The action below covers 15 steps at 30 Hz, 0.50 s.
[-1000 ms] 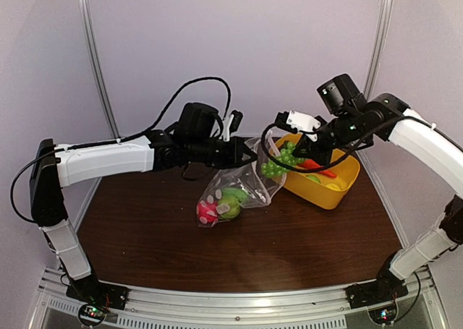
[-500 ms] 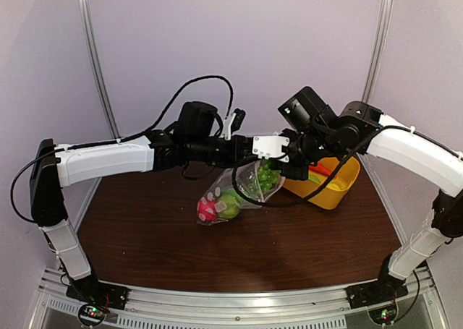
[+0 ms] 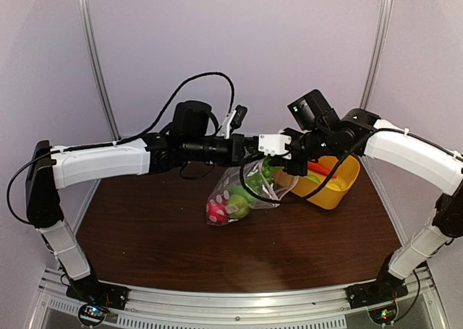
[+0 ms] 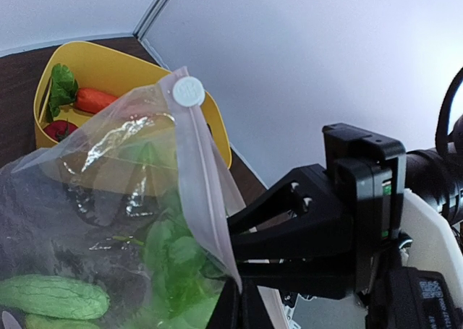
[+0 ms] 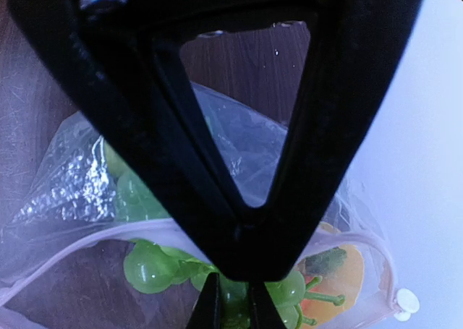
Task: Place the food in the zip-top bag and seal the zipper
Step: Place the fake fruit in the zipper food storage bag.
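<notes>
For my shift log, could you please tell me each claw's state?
Left claw: closed on the zip-top bag.
Right claw: closed on green grapes.

In the right wrist view the left fingers (image 5: pixel 130 126), black and blurred, cover part of the zip-top bag (image 5: pixel 65 184), and the green grapes (image 5: pixel 148 267) run off the 6 o'clock edge. The left wrist view cuts the left fingers (image 4: pixel 233 311) at 6 o'clock. From above, the food (image 3: pixel 226 209) inside is green and pink, and the right arm (image 3: pixel 405 152) covers the yellow basket's (image 3: pixel 338 188) 9 o'clock end.
</notes>
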Available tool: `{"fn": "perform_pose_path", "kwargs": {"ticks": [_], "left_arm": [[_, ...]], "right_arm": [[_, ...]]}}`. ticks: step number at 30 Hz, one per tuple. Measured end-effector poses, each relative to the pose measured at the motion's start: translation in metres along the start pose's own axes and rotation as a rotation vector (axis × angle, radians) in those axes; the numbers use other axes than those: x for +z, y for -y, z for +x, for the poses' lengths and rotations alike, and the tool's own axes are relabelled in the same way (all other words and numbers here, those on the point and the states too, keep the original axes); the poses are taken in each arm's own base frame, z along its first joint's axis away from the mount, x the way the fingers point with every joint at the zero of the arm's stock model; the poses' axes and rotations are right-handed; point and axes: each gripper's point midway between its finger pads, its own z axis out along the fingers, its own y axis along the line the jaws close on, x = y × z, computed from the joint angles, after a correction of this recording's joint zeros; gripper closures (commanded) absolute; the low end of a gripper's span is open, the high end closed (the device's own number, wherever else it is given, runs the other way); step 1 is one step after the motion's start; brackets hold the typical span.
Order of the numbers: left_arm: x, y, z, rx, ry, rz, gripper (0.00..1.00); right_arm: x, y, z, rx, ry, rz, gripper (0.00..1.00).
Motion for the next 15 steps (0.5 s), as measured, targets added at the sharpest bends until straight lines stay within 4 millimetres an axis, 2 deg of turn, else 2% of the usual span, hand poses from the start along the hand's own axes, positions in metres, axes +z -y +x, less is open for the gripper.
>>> {"fn": "perform_pose_path", "kwargs": {"ticks": [5, 8, 13, 15], "left_arm": [[-0.003, 0.007, -0.003, 0.011, 0.008, 0.024, 1.0], [-0.004, 0.008, -0.003, 0.015, 0.013, 0.032, 1.0], [-0.006, 0.007, 0.001, 0.013, 0.01, 0.028, 1.0], [-0.006, 0.005, 0.002, 0.012, 0.011, 0.022, 1.0]], "right_arm": [[0.008, 0.005, -0.006, 0.034, 0.039, 0.021, 0.89], [0.014, 0.007, -0.006, 0.063, 0.06, 0.028, 0.7], [0.015, 0.012, -0.004, 0.118, 0.068, 0.041, 0.54], [0.013, 0.015, -0.004, 0.147, 0.081, 0.039, 0.5]]}}
